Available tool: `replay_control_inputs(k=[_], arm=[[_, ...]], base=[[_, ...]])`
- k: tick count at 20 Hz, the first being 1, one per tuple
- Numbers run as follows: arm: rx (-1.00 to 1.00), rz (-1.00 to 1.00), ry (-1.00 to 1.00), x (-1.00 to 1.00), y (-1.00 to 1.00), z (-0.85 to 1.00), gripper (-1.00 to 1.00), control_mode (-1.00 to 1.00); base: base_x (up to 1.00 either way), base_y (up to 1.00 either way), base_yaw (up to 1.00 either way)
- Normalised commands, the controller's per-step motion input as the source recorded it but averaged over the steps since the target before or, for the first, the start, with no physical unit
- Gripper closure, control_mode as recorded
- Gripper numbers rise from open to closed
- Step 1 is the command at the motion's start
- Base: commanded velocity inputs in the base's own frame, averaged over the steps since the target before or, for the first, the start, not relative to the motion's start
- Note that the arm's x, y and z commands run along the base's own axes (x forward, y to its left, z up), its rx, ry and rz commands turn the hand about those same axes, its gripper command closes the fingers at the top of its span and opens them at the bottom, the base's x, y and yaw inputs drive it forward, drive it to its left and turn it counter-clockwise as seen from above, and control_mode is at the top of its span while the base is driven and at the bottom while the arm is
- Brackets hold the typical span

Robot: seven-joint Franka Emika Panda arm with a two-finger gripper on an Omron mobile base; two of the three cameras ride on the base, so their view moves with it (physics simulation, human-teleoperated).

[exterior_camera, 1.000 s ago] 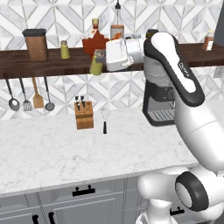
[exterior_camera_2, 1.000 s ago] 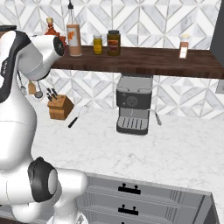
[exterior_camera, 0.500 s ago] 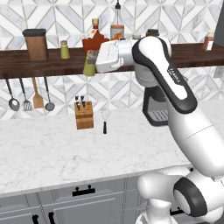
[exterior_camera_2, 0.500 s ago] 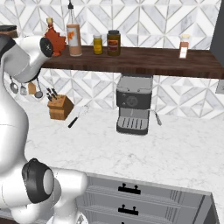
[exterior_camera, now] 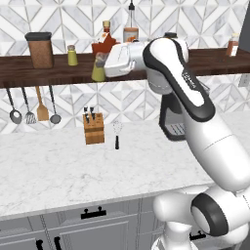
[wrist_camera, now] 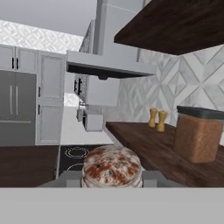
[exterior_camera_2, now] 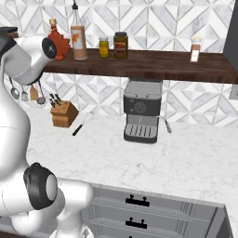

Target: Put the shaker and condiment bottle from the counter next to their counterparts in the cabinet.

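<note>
So the pincer (exterior_camera: pixel 103 65) is clamped shut on the shaker (exterior_camera: pixel 99 72), holding it out in front of the shelf (exterior_camera: pixel 58 74) edge, roughly level with the plank. In the hand view you can see the speckled metal cap (wrist_camera: pixel 112 167) sitting right between the tips, so the grip looks centred enough.

The twin (exterior_camera: pixel 72 55) it's supposed to land next to stands on the plank, out past the pincer's tips and a little higher, with the brown canister (exterior_camera: pixel 40 50) further along the same way. The red maple bottle (exterior_camera: pixel 104 43) is just behind and above the hand, and the condiment bottle (exterior_camera: pixel 130 28) is behind the wrist, already up on the shelf by the look of it, right beside the maple one.

What worries me from here:

- The shaker seems to hang at or slightly below the plank's top face. If the arm pushes inward without lifting a bit, my guess is the base catches the front edge and the thing twists out of the grip.
- The maple bottle is really near the hand's back side. Any swing toward the wall risks nudging it, and then it could bump the condiment bottle too.
- Sliding along toward the twin could knock it over, since it's tiny and light-looking.
- Letting go while the base isn't flat on the wood, or too near the lip, probably means it tips and rolls off onto the counter (exterior_camera: pixel 63 166).
</note>
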Motion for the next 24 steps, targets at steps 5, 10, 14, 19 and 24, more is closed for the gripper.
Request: replay_control_inputs(k=[5, 10, 14, 19, 24], arm=[[0.00, -0.05, 0.04, 0.20, 0.07, 0.00, 1.00, -1.00], [0.00, -0.05, 0.06, 0.15, 0.14, 0.00, 1.00, -1.00], [0.00, -0.04, 0.07, 0.17, 0.12, 0.00, 1.00, -1.00], [0.00, -0.06, 0.04, 0.15, 0.07, -0.01, 1.00, -1.00], [0.00, -0.09, 0.01, 0.10, 0.01, -0.05, 1.00, -1.00]], base=[[0.00, 0.00, 0.00], [0.00, 0.00, 0.00], [0.00, 0.00, 0.00], [0.00, 0.00, 0.00], [0.00, 0.00, 0.00]])
